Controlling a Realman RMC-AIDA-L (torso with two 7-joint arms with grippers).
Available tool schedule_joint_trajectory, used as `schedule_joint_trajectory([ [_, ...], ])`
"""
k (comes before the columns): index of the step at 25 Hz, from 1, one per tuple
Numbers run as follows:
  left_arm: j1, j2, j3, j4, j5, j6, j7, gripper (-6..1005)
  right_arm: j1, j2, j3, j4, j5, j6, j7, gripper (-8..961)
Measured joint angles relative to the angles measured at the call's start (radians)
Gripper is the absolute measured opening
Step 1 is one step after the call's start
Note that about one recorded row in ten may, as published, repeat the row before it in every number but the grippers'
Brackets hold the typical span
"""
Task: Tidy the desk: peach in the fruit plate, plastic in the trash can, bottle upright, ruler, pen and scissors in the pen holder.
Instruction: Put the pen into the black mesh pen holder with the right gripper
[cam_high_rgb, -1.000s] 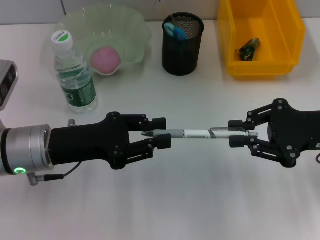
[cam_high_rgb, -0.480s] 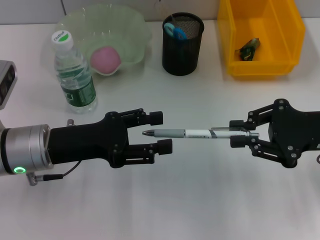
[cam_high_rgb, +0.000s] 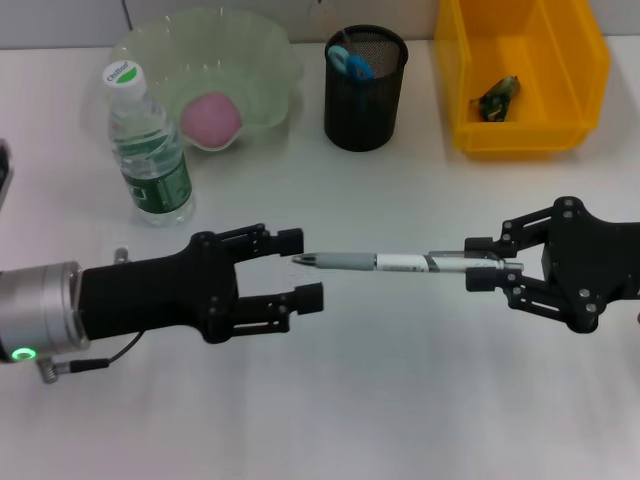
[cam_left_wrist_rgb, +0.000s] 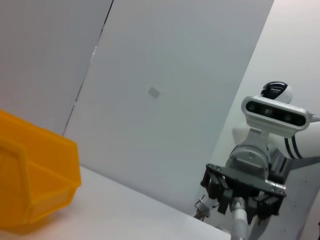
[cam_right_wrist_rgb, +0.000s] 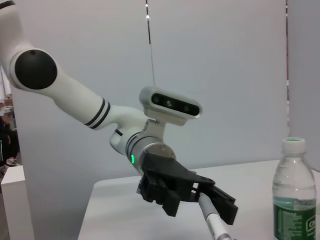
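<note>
A grey-and-white pen (cam_high_rgb: 390, 263) hangs level above the table. My right gripper (cam_high_rgb: 480, 263) is shut on its right end. My left gripper (cam_high_rgb: 300, 268) is open, its fingers apart on either side of the pen's tip without touching it. The pink peach (cam_high_rgb: 211, 118) lies in the green fruit plate (cam_high_rgb: 270, 60). Beside the plate the bottle (cam_high_rgb: 148, 150) stands upright. Blue scissors (cam_high_rgb: 352, 62) sit in the black mesh pen holder (cam_high_rgb: 365, 100). A piece of plastic (cam_high_rgb: 497, 97) lies in the yellow trash can (cam_high_rgb: 525, 140). The ruler is out of view. The right wrist view shows the left gripper (cam_right_wrist_rgb: 200, 202), the pen (cam_right_wrist_rgb: 212, 225) and the bottle (cam_right_wrist_rgb: 292, 195).
The plate, the pen holder and the trash can line the far edge of the white table (cam_high_rgb: 400, 400). In the left wrist view, the right gripper (cam_left_wrist_rgb: 240, 200) holds the pen (cam_left_wrist_rgb: 239, 222), with the yellow trash can (cam_left_wrist_rgb: 35, 180) off to one side.
My left gripper let go of the pen's tip, opened and drew back to the left. My right gripper kept the pen and shifted slightly right.
</note>
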Motion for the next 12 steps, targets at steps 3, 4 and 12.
schedule_joint_trajectory([
  [3,0.027,0.006,-0.003,0.0,-0.001,-0.005,0.037,791,-0.001,-0.005,0.001,0.0,0.0,0.003,0.016,199],
  [4,0.03,0.006,-0.005,0.0,-0.001,-0.008,0.042,791,-0.001,-0.005,0.001,0.0,0.0,0.003,0.016,199],
  [12,0.07,0.004,-0.018,0.001,0.004,-0.059,0.128,789,-0.012,-0.024,0.013,-0.01,-0.002,0.011,0.051,200],
])
